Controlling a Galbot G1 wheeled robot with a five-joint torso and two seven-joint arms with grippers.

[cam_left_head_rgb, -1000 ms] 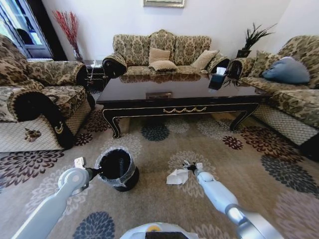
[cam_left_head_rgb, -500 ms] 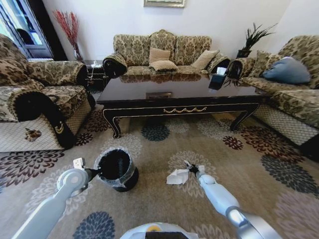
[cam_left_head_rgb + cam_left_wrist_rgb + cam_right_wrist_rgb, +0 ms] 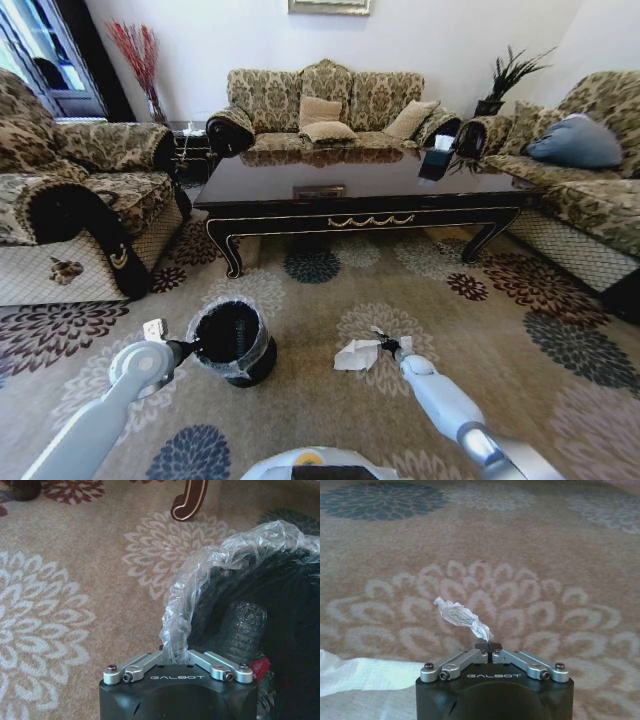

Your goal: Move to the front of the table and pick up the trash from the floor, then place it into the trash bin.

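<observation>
Crumpled wrapper (image 3: pixel 461 616) pinched in closed right gripper (image 3: pixel 488 648), held low over carpet (image 3: pixel 330 405) beside white tissue sheet (image 3: pixel 355 355). Bin rim (image 3: pixel 176 630) clamped by closed left gripper (image 3: pixel 175 655); bottle (image 3: pixel 245 630) seen inside trash bin (image 3: pixel 232 340), left of wrapper. Step judged: carry to bin; leftward lift over rim needed. Right arm drawn back slightly since earlier frame; bin shifted marginally left.

Open carpet (image 3: pixel 330 400) lies between the trash bin (image 3: pixel 232 342) and the white paper (image 3: pixel 356 354), giving a free passage. The table (image 3: pixel 360 195) blocks the far side. An armchair (image 3: pixel 70 215) borders the left; a sofa (image 3: pixel 585 200) borders the right.
</observation>
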